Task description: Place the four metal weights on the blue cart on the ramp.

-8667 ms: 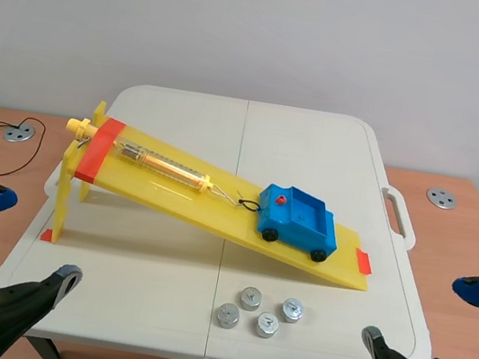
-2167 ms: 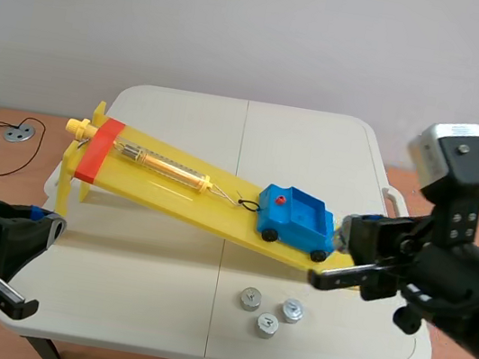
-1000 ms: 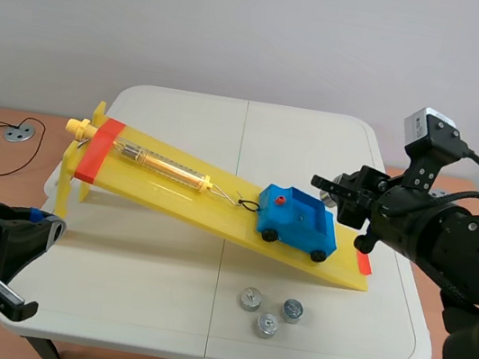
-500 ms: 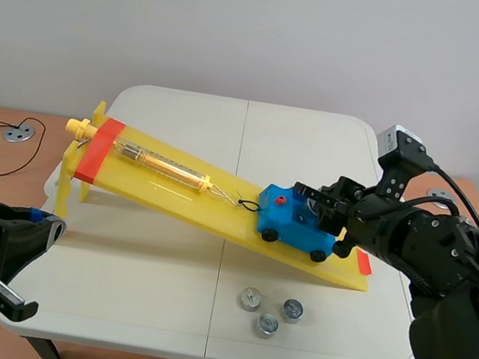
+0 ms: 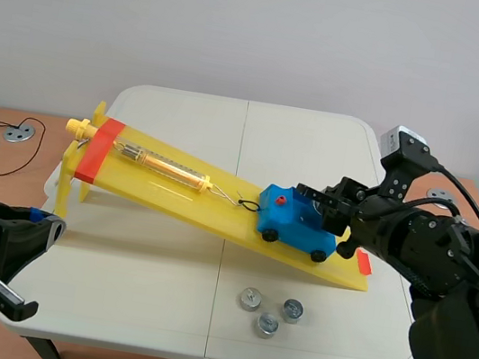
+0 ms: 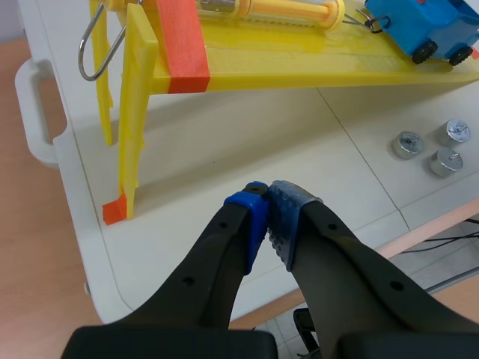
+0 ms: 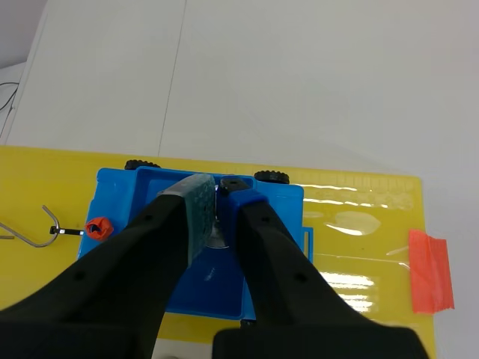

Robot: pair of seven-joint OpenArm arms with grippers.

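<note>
Since the coming move is a release, the relation that governs it is vertical: my right tool [image 7: 217,196] stands directly over the open bed of the blue cart [image 7: 123,202], with the bed floor just beneath the fingertips. The cart sits at the low end of the yellow ramp [image 5: 216,212], with its long axis running along the slope and its cab uphill. My right fingers point down into the rear half of the bed, inside its walls.

Right tool: the fingers stand narrowly apart, with a glint of metal between the pads. I judge this to be one metal weight [image 7: 216,228], pinched and low in the bed. Whether its base touches the bed floor cannot be confirmed from the wrist view.

Left tool [image 6: 268,196]: pads pressed together, nothing between them. It hangs low over the near left corner of the surface [image 5: 155,312], well apart from the cart. The right arm is plainly the nearer.

Outstanding: three loose weights [image 5: 266,325] lie clustered on the surface, just in front of the ramp's low end.

Assessment: the first of four placements is in hand. A gentle release is advisable, as the cart stands on wheels on a slope
</note>
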